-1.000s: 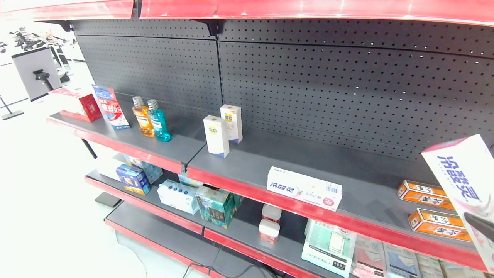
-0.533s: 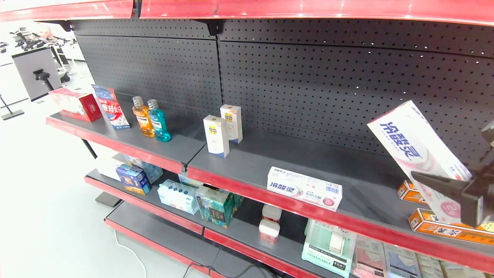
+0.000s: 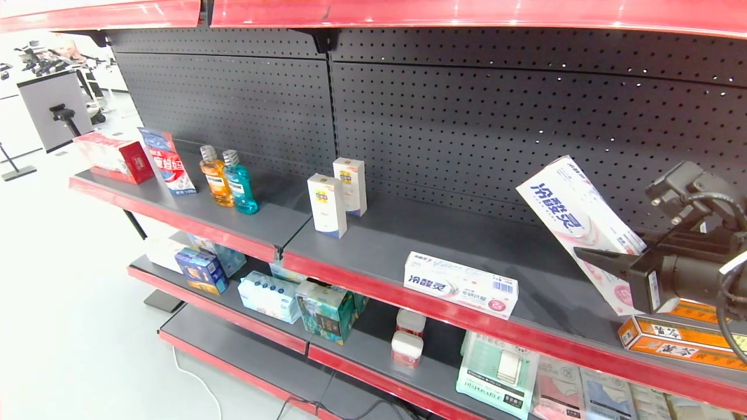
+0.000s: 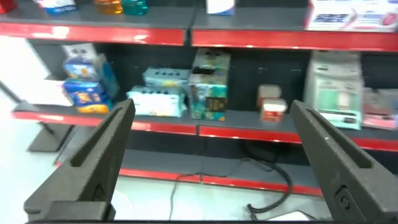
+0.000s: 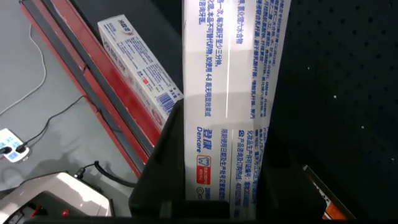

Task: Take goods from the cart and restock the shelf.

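Observation:
A white and pink toothpaste box (image 3: 578, 224) hangs tilted above the right part of the middle shelf (image 3: 408, 239), held by my right gripper (image 3: 613, 274), which is shut on its lower end. In the right wrist view the same box (image 5: 233, 93) runs away from the dark fingers (image 5: 165, 162) clamped on its sides. A matching toothpaste box (image 3: 461, 284) lies flat at the shelf's front edge, also seen as the lying box (image 5: 140, 62). My left gripper (image 4: 214, 162) stands open with nothing between its fingers, low down and facing the lower shelves.
Two orange boxes (image 3: 671, 335) lie on the shelf under my right arm. Two upright white boxes (image 3: 337, 195), mouthwash bottles (image 3: 229, 179) and red packs (image 3: 117, 156) stand further left. The lower shelves (image 3: 280, 326) hold assorted packs. The perforated back panel (image 3: 467, 128) is close behind.
My right gripper has carried the toothpaste box in from the right edge, leftward and over the shelf, now above the orange boxes.

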